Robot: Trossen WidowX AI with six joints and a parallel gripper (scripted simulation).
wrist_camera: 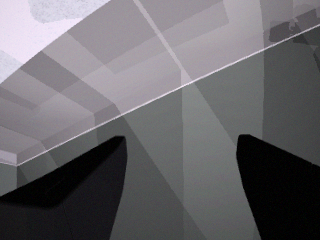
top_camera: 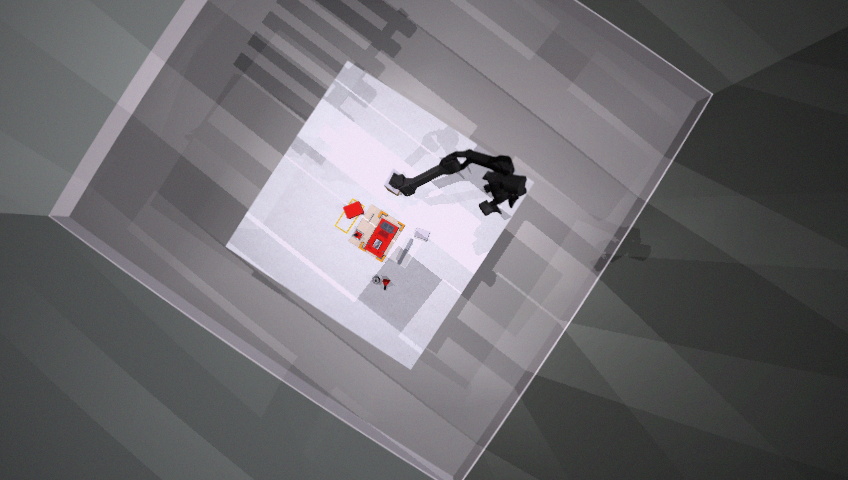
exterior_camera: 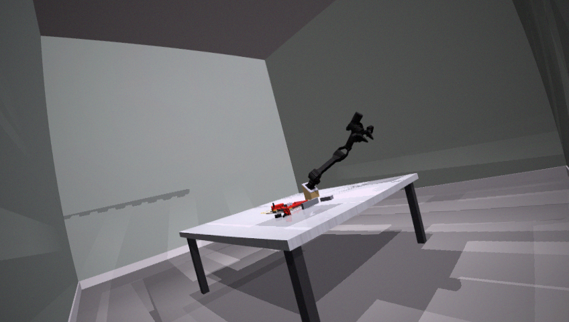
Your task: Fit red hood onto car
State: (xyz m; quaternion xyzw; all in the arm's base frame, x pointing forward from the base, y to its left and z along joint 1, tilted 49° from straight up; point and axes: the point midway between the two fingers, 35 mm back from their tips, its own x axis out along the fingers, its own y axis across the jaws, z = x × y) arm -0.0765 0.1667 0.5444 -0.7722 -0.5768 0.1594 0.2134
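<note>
The hood (top_camera: pixel 353 209), a plain red shell, lies on the table beside the jig, turned askew over one end of a yellow outline. The red chassis (top_camera: pixel 372 251) sits in the jig with orange corners (top_camera: pixel 400 225). A small grey block, seemingly the engine block (top_camera: pixel 377 243), stands on its deck. The pegs and the hood's corner holes are too small to make out. My gripper (exterior_camera: pixel 370 139) (wrist_camera: pixel 182 146) is open and empty, raised high above the table and far from the hood. In the top view its fingers are hard to tell from the arm.
The arm's base (top_camera: pixel 394 182) (exterior_camera: pixel 311 192) stands near the hood and jig. A grey bar (top_camera: pixel 405 251) and a pale block (top_camera: pixel 421 233) lie beside the jig. A small wheel-like part (top_camera: pixel 376 279) and a red-and-black part (top_camera: pixel 386 282) lie beyond it. The yellow outline (top_camera: pixel 336 224) marks the table.
</note>
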